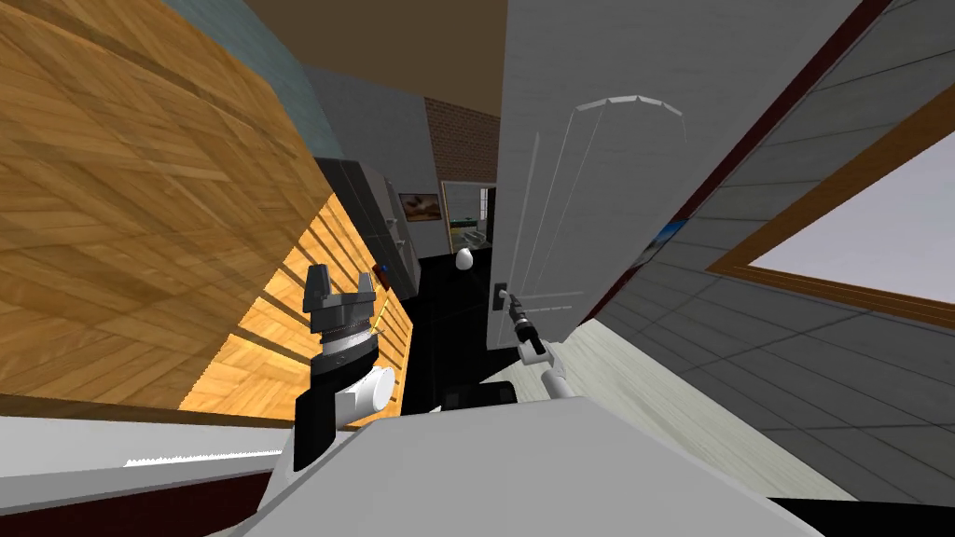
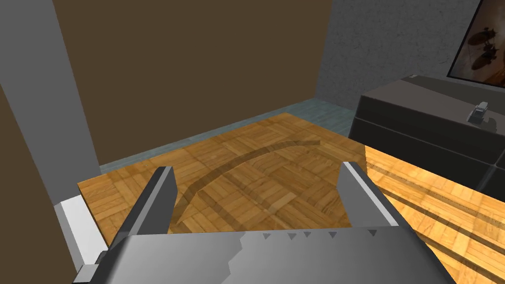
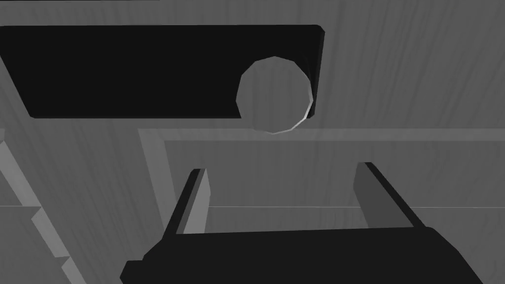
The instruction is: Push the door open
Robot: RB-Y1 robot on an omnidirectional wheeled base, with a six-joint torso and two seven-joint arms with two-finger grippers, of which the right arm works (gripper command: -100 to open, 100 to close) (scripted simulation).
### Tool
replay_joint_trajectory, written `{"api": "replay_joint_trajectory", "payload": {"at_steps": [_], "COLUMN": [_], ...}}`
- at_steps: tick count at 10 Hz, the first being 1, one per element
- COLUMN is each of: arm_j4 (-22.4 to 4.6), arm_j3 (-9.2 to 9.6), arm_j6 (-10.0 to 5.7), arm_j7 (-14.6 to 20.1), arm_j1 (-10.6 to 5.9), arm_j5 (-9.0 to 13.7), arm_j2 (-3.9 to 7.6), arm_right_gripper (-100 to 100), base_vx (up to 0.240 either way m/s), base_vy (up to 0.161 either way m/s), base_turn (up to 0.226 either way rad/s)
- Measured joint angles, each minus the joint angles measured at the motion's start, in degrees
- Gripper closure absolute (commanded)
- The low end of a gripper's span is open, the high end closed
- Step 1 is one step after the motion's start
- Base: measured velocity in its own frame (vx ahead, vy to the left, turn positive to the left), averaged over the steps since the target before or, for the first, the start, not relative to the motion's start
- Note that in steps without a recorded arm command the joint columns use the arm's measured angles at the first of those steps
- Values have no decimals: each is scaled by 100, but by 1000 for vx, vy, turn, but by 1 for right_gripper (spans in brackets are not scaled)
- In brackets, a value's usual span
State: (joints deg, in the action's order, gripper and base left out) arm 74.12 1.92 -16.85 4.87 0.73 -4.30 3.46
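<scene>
A pale grey panelled door (image 1: 578,168) stands ajar ahead of me, its free edge toward the gap on its left. Low on that edge sits a dark lock plate (image 1: 500,296) with a round knob (image 1: 505,296). My right gripper (image 1: 516,312) reaches up to the door just below the knob. In the right wrist view the grey knob (image 3: 274,93) sits on the black plate (image 3: 138,69), close beyond my open right gripper (image 3: 281,185), which holds nothing. My left gripper (image 1: 339,284) is raised on the left, open and empty (image 2: 256,192), over the parquet floor (image 2: 256,167).
Through the gap past the door's edge lie a black area (image 1: 448,317), a white egg-shaped thing (image 1: 463,260) and a far brick wall (image 1: 463,140). A dark cabinet (image 1: 368,210) stands along the left. A grey wall with a wood-framed window (image 1: 839,242) runs on the right.
</scene>
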Motion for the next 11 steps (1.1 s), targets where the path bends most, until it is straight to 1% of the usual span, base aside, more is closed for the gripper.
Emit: {"api": "replay_joint_trajectory", "payload": {"at_steps": [2,4,5,7,9,11], "arm_j4": [59,153,158,104,59,-3], "arm_j3": [9,24,26,-3,-33,-66], "arm_j6": [36,96,105,75,46,13], "arm_j7": [22,48,51,46,32,21], "arm_j1": [30,71,75,43,10,-34], "arm_j5": [16,33,34,41,45,50], "arm_j2": [-50,-140,-146,-76,-52,-62], "arm_right_gripper": [-100,-100,-100,-100,-100,-100], "base_vx": [-202,-135,95,196,223,207], "base_vy": [65,59,20,3,17,6], "base_turn": [-36,-24,20,17,18,18]}}
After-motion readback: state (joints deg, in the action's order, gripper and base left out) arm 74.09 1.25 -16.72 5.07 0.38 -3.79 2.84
